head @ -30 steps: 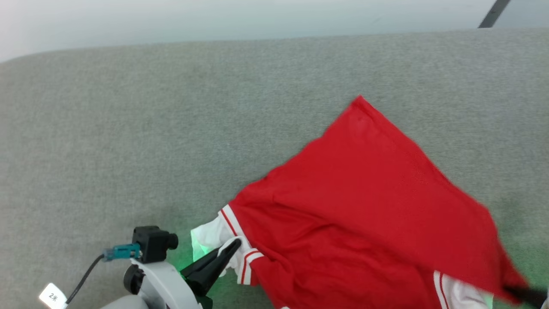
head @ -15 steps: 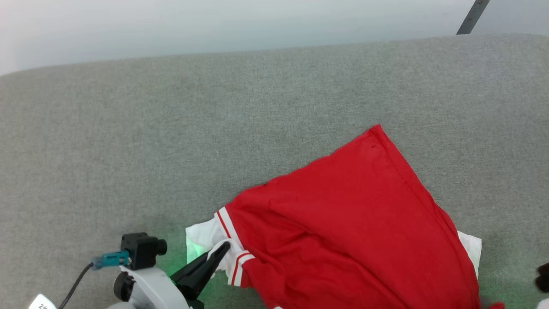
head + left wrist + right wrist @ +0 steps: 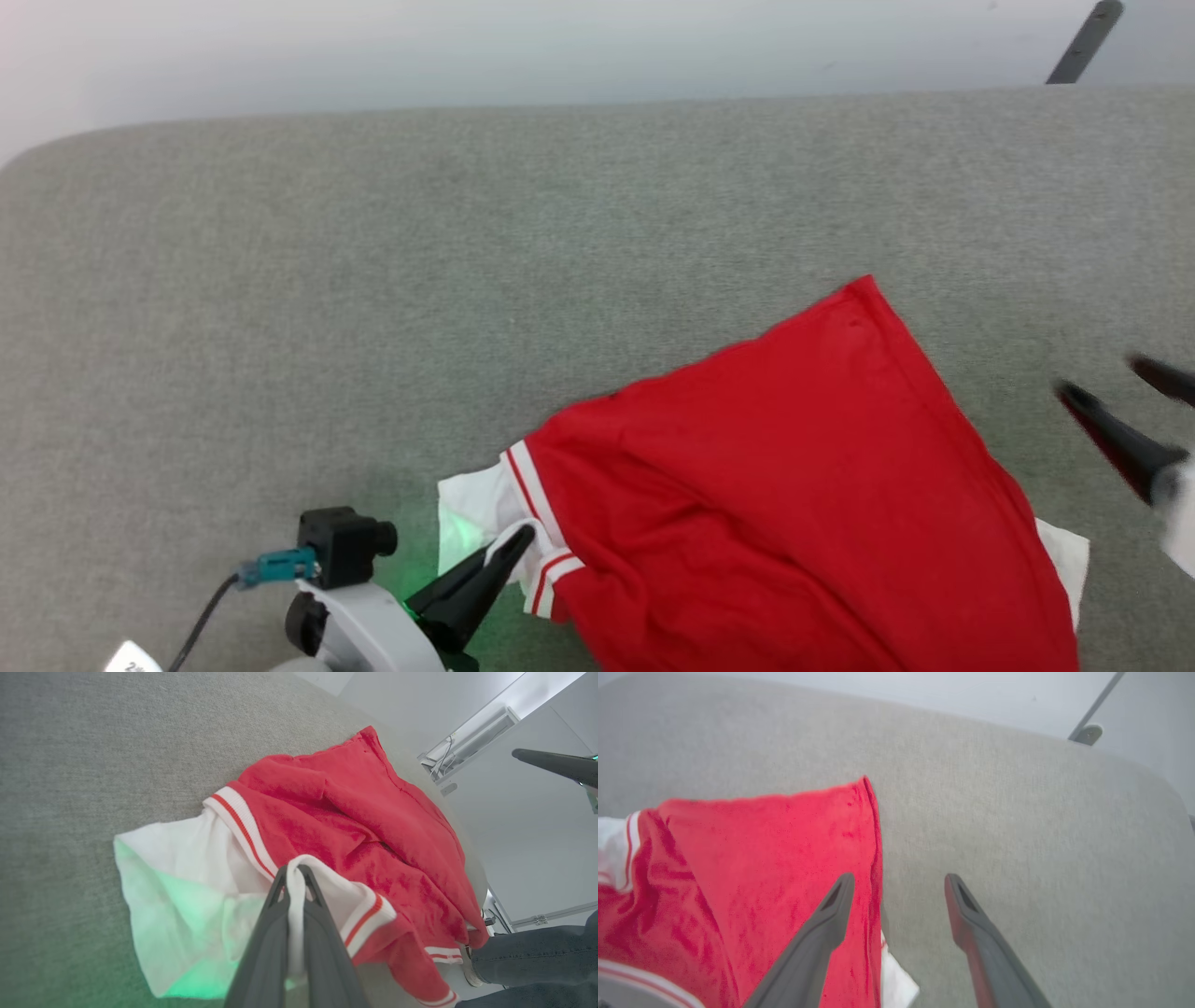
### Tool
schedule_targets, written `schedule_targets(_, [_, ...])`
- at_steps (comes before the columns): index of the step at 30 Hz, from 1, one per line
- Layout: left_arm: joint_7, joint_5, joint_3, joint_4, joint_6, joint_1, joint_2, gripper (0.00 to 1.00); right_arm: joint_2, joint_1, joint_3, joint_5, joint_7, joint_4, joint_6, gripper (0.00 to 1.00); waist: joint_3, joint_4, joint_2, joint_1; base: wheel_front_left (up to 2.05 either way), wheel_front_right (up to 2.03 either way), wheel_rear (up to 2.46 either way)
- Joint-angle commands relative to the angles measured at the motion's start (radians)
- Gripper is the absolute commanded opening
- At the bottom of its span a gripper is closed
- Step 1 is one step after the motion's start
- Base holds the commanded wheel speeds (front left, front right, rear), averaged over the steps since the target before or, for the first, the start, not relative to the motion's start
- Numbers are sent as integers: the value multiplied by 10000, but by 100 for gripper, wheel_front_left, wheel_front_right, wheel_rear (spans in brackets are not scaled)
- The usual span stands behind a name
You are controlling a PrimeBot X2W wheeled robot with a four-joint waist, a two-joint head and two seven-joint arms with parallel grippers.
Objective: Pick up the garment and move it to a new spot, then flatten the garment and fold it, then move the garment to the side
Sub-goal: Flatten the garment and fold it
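Note:
The garment [image 3: 794, 485], a bright red shirt with white sleeves and striped trim, lies spread on the grey surface at the lower right of the head view, its lettering hidden. My left gripper [image 3: 518, 541] is shut on the white sleeve by its striped cuff; in the left wrist view my left gripper [image 3: 294, 873] pinches a white fold of the garment [image 3: 355, 812]. My right gripper [image 3: 1102, 383] hangs open to the right of the shirt, holding nothing. In the right wrist view my right gripper [image 3: 899, 882] stands above the garment's [image 3: 761, 868] right edge.
A grey fabric-covered surface [image 3: 373, 280] stretches wide to the left and back. A dark slanted pole [image 3: 1083, 42] rises beyond its far right edge. A person's legs in dark trousers [image 3: 537, 961] stand past the table in the left wrist view.
My right gripper has let go of the shirt's right side, opened and risen to the right. The lifted red cloth has dropped flat, and a white sleeve now shows at the right.

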Motion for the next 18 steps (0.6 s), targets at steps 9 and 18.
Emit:
schedule_targets(9, [32,150,-119,188,-134,-260,-364,0,287,-4015,3477,-516,-627,3924,-9,100,552,726,0,0,0,0,0])
schedule_targets(18, [22,264,-249,418,-187,-622,-704,0,107,-6223,6385,-247,-1055,6924,-9,100,1132,1178,0,0,0,0,0])
